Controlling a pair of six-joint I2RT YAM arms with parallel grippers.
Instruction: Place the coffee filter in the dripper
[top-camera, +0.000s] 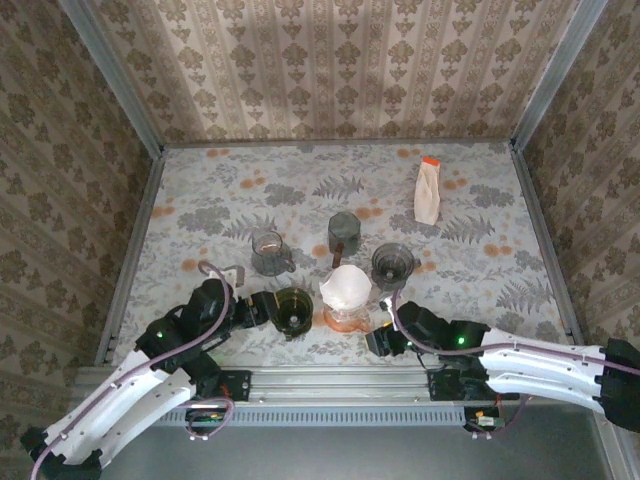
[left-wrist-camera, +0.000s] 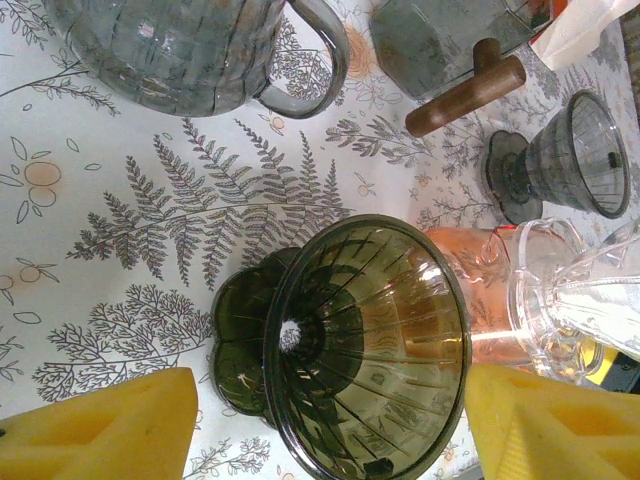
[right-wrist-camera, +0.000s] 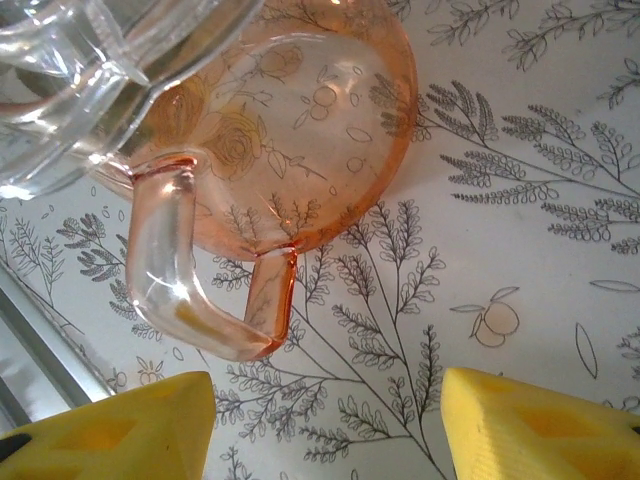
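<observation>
Right gripper (right-wrist-camera: 325, 385) empty, spread; left gripper (left-wrist-camera: 330, 372) astride dark green glass dripper (left-wrist-camera: 400, 300), hold unclear | white paper cone filter (top-camera: 346, 285): light, floppy; pinch rim.

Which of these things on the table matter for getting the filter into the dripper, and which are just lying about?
Job: white coffee filter, clear dripper holding it, pink mug underneath.
Likely lying about: green dripper, grey dripper, grey glass mug, wooden-handled vessel, white packet.
</observation>
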